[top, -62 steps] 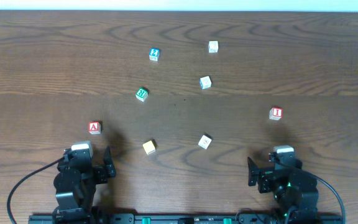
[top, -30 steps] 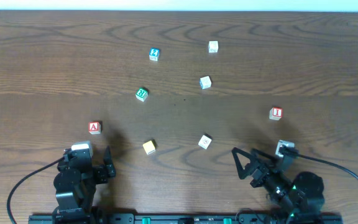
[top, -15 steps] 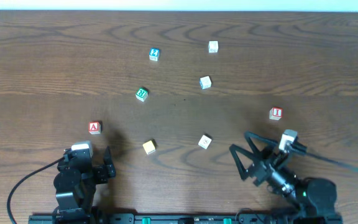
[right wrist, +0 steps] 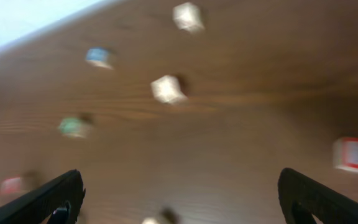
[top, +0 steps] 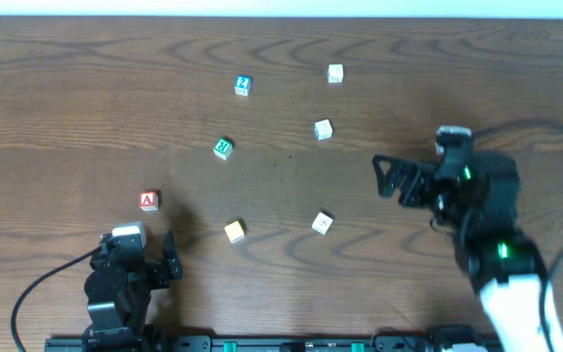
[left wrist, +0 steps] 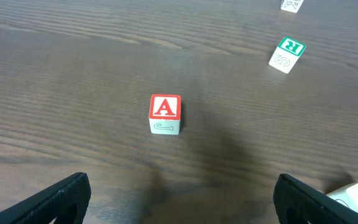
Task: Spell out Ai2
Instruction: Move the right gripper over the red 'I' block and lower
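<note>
Dark wood-grain table, evenly lit

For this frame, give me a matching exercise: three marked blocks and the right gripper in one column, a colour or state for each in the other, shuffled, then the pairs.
Column one:
1. A block
2. R block
3. 2 block
4. right gripper

Column two:
a. blue top
b. open, holding nothing
c. red top
d. green top

Pairs: 1-c, 2-d, 3-a, 4-b.
</note>
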